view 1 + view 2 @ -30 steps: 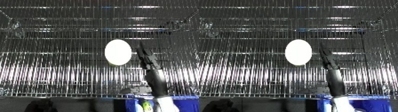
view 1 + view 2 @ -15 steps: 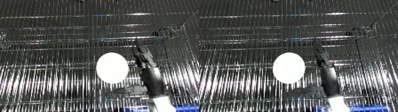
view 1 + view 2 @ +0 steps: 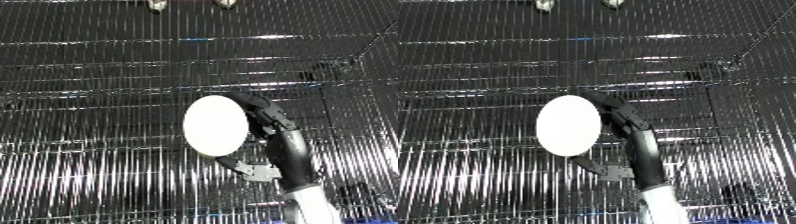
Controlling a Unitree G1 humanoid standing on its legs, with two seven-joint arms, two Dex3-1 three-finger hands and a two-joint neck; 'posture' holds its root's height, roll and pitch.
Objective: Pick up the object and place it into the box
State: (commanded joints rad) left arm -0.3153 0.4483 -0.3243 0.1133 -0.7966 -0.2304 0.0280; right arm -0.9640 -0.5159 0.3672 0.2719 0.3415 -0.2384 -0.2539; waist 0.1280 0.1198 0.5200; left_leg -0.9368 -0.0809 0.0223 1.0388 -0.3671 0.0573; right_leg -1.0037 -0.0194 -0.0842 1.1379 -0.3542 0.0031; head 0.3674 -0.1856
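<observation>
A white oval object (image 3: 215,125) lies on a shiny wire-grid surface (image 3: 89,75) near the middle of the view. My right hand (image 3: 289,150) reaches up from the lower edge and lies against the object's right side. Its fingers (image 3: 259,107) curl over the object's upper right edge, and the thumb (image 3: 247,169) hooks under its lower edge. The fingers are partly hidden behind the object's right rim. My left hand shows in neither view, and only a sliver of the blue bin shows at the lower edge of both.
The wire grid fills nearly the whole picture, with brighter cross bars running left to right. A raised wire edge and corner (image 3: 342,62) stands at the upper right. Two small pale things (image 3: 156,5) sit at the top edge.
The camera has closed in, so the blue bin at the lower edge has nearly left the picture. My right hand's fingers, straight beside the object before, now curl round it.
</observation>
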